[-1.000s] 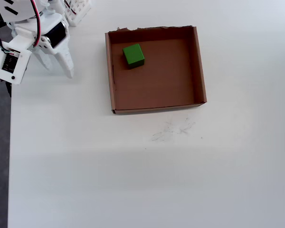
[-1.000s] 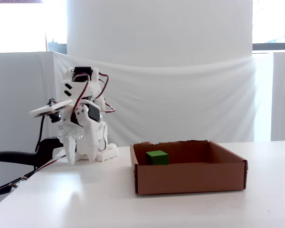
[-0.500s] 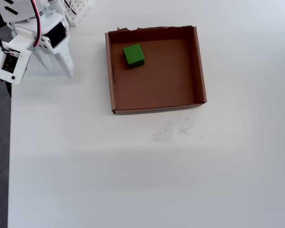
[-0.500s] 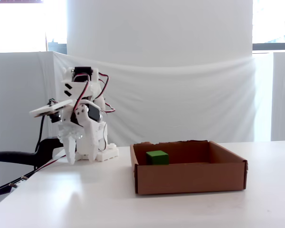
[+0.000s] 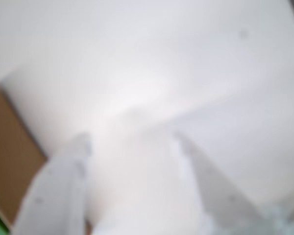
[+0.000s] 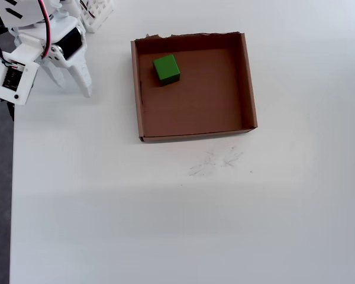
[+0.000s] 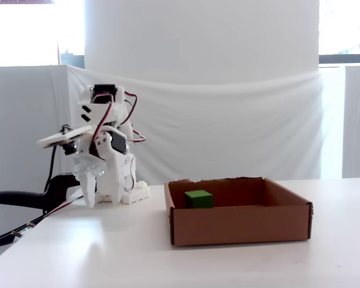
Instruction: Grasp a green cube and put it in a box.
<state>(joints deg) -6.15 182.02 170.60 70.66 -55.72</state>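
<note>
The green cube point(image 6: 165, 68) sits inside the box point(image 6: 248, 83), near its upper-left corner in the overhead view. The white gripper point(image 6: 73, 87) hangs over the bare table point(image 6: 165, 225) well left of the box, its fingers point(image 5: 63, 191) spread apart and empty.

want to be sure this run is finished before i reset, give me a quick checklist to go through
1. Green cube inside the box: ok, it sits on the floor near the upper left corner in the overhead view.
2. Gripper empty: ok, nothing between the fingers in the wrist view.
3. Gripper clear of the box: ok, it hangs over bare table to the box's left in the overhead view.
4. Jaws open: ok, fingers spread apart in the wrist view.
5. Box undamaged: not ok, its far edge is ragged.
</note>
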